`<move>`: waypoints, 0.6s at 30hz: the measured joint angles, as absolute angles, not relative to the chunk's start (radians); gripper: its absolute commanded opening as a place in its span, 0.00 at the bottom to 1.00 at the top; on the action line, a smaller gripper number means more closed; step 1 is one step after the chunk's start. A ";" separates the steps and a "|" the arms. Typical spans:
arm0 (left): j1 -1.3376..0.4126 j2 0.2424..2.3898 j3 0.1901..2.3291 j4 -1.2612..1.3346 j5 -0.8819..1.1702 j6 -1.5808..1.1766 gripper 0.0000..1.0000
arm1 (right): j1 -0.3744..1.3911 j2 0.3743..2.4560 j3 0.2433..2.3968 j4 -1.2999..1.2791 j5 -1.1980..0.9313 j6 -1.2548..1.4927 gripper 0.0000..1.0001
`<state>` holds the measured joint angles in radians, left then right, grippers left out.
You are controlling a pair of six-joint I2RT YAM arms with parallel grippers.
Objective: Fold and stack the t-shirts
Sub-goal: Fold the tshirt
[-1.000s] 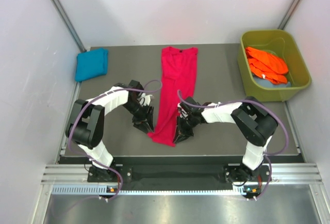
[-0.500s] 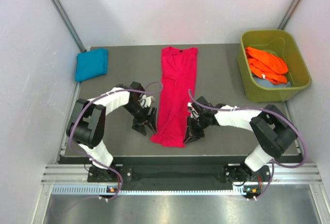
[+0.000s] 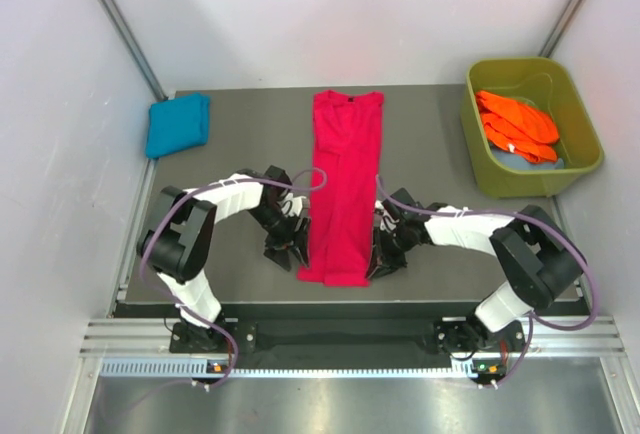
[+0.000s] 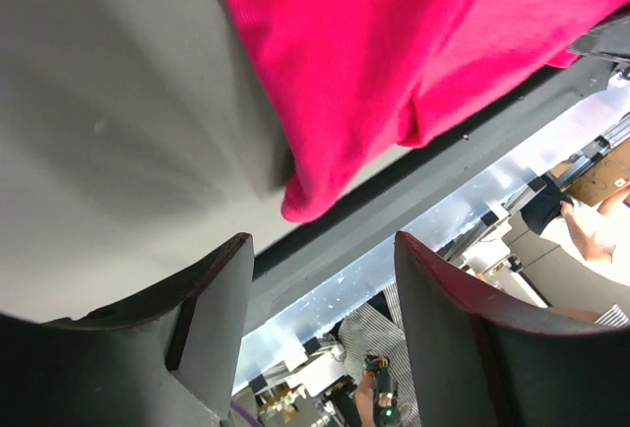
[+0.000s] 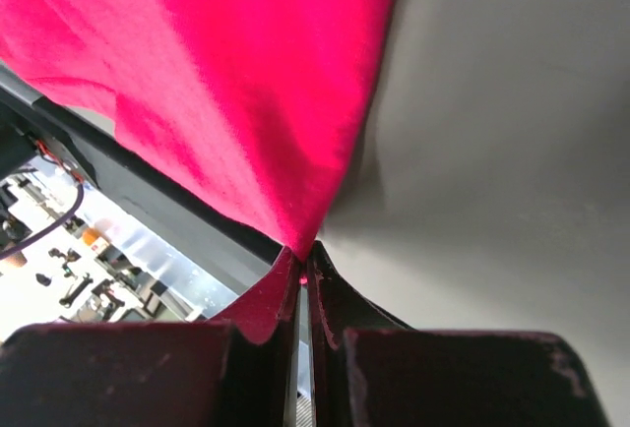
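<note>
I have the crimson-pink t-shirt [image 3: 345, 184] laid out as a long narrow strip down the middle of the table [image 3: 230, 154], collar at the far end and hem towards the arm bases. The right gripper [image 3: 384, 256] sits at the near-right hem corner, and in its wrist view the jaws are pressed together with a peak of pink cloth [image 5: 226, 83] pinched between them. The left gripper [image 3: 288, 244] is at the near-left corner with its jaws spread wide. In its wrist view the shirt's rounded corner [image 4: 394, 43] lies just ahead of the fingers [image 4: 212, 319], untouched. I judge the fabric to be light, limp and a little clingy. It will sag between any two holds, and its layers can slide apart if only the top one is caught. The best holds look like the two near hem corners, pinched through every layer. Pulling with the right side alone would skew the strip, so I would want the left corner taken first. A folded teal-blue t-shirt [image 3: 178, 124] rests at the far left, and the orange t-shirts [image 3: 518, 124] lie bunched in the olive-green tub [image 3: 478, 159] at the far right.
</note>
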<state>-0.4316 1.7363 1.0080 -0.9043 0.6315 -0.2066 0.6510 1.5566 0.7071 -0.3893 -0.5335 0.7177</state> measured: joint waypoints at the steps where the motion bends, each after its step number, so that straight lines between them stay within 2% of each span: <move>1: -0.435 1.747 1.008 -0.896 0.632 -0.208 0.63 | 0.648 1.553 0.702 -0.390 -0.532 0.716 0.00; 6: -0.476 1.806 1.021 -0.875 0.631 -0.212 0.62 | 0.618 1.543 0.680 -0.389 -0.531 0.714 0.00; 9: -0.507 1.834 1.042 -0.859 0.631 -0.213 0.54 | 0.607 1.542 0.680 -0.386 -0.531 0.714 0.00; 10: -0.517 1.842 1.050 -0.854 0.631 -0.214 0.48 | 0.605 1.541 0.680 -0.385 -0.531 0.714 0.00; 12: -0.530 1.851 1.059 -0.848 0.631 -0.215 0.42 | 0.600 1.541 0.680 -0.384 -0.531 0.714 0.00; 15: -0.541 1.858 1.069 -0.841 0.630 -0.219 0.16 | 0.591 1.541 0.680 -0.382 -0.531 0.714 0.00; 16: -0.543 1.858 1.071 -0.841 0.629 -0.216 0.03 | 0.588 1.541 0.680 -0.382 -0.531 0.714 0.00; 18: -0.543 1.858 1.073 -0.841 0.622 -0.217 0.00 | 0.582 1.541 0.680 -0.382 -0.530 0.714 0.00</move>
